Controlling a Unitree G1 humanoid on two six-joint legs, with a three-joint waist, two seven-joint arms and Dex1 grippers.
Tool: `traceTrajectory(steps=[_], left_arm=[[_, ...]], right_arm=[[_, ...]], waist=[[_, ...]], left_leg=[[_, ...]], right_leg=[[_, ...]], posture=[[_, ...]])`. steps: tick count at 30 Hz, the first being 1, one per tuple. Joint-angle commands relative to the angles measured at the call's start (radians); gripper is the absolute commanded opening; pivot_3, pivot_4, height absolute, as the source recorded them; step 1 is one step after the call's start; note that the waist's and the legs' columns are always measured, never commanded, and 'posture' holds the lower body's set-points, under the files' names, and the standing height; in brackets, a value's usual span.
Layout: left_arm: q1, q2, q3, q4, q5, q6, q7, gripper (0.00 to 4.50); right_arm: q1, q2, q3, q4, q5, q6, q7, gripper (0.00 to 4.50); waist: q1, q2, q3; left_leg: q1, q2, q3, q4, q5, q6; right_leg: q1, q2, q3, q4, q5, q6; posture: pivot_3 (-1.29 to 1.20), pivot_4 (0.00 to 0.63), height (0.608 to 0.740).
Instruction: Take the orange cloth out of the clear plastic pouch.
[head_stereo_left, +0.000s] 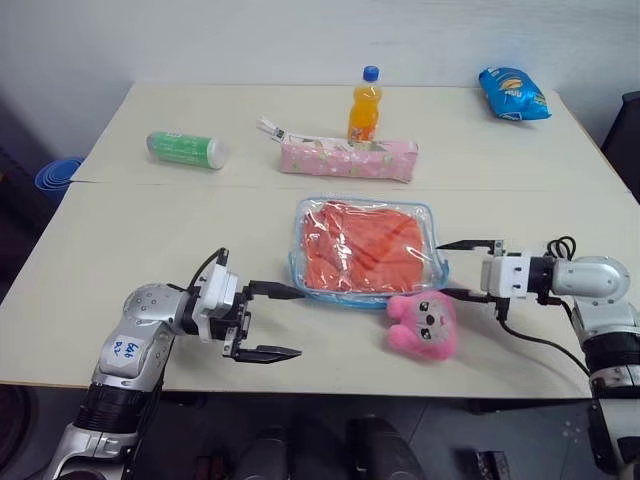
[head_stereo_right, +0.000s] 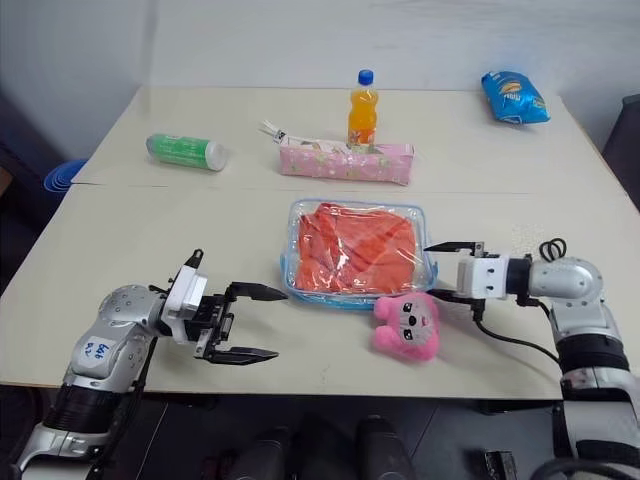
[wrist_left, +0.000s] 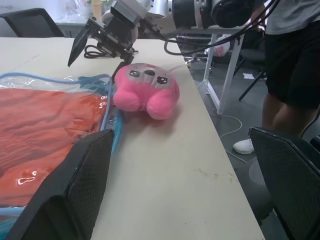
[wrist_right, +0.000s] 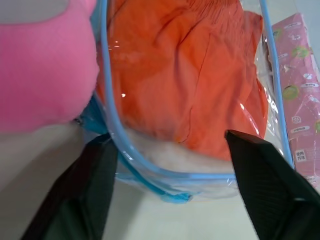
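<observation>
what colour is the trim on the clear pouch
Light blue, clearest in the right wrist view along the clear plastic pouch edge.

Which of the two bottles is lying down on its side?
The green plastic bottle near the table's far left lies on its side. The orange drink bottle with the blue cap stands upright behind the pink floral pencil case.

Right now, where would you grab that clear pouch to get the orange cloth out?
Probably the blue-trimmed right edge of the clear plastic pouch, coming level from the right: it lies flat, and the open right gripper already straddles that rim, with the orange cloth inside.
</observation>
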Motion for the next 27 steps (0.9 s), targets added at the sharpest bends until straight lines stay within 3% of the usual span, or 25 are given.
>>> traceTrajectory(steps=[1,7,8,18,27], left_arm=[[0.006,0.007,-0.005,-0.045,0.002,-0.001,0.006,4.5],[-0.052,-0.047,-0.055,-0.009,0.05,-0.033,0.033,4.5],[-0.067,-0.063,-0.066,0.001,0.058,-0.038,0.037,4.5],[-0.313,-0.34,-0.249,0.258,0.25,-0.162,0.14,4.5],[-0.408,-0.528,-0.402,0.485,0.468,-0.25,0.288,4.5]], right_arm=[[-0.034,0.001,0.007,0.016,0.019,0.001,-0.001,2.3],[-0.015,0.013,0.03,-0.024,0.077,0.06,0.051,0.15],[-0.013,0.014,0.032,-0.027,0.079,0.065,0.052,0.03],[0.015,0.035,0.029,-0.083,0.074,0.164,-0.002,0.03],[0.079,0.028,0.03,-0.151,0.069,0.215,-0.041,0.03]], waist=[[0.0,0.0,0.0],[0.001,0.0,0.0],[0.002,0.0,0.0],[0.003,0.0,0.0],[0.005,0.0,0.0]], left_leg=[[0.0,0.0,0.0,0.0,0.0,0.0],[0.0,0.0,0.0,0.0,0.0,0.0],[0.0,0.0,0.0,0.0,0.0,0.0],[0.0,0.0,0.0,0.001,0.0,0.0],[0.0,0.0,0.001,0.001,0.001,-0.001]], right_leg=[[0.0,0.0,0.0,0.0,0.0,0.0],[0.0,0.0,0.0,0.0,0.0,0.0],[0.0,0.0,0.0,0.001,0.0,0.0],[0.0,0.001,0.0,0.001,0.0,0.0],[0.0,0.001,0.0,0.002,0.0,0.0]], posture=[[0.0,0.15,0.74],[0.0,0.15,0.74],[0.0,0.15,0.74],[0.0,0.15,0.74],[0.0,0.15,0.74]])
